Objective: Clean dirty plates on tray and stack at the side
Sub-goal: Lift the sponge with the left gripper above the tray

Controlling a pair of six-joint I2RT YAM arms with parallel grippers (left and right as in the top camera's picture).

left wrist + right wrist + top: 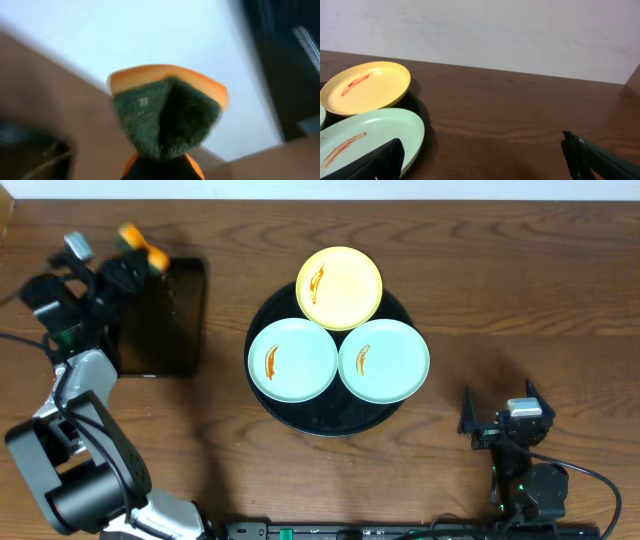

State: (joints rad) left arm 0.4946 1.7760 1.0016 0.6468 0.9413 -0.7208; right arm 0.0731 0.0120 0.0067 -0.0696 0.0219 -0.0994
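- The left hand [128,262] is clamped on a folded sponge [145,248], orange with a dark green scrub face, at the far left of the surface [520,290].
- The sponge sits by the far edge of a small rectangular tray [165,330]. Both the overhead and left wrist views show it blurred.
- Three plates lie on the round black tray [330,420] at the centre of the surface, well apart from both hands.
- The yellow plate [345,290] is at the back and overhangs the tray's far rim.
- The left mint plate [300,365] and the right mint plate [390,365] lie side by side in front of it, their edges meeting.
- Each plate carries an orange-brown smear [318,280].
- The right hand [500,408] is held above the surface at the near right with its fingers [382,160] wide apart, holding nothing.
- In its wrist view the tray's edge lies just ahead on the left.
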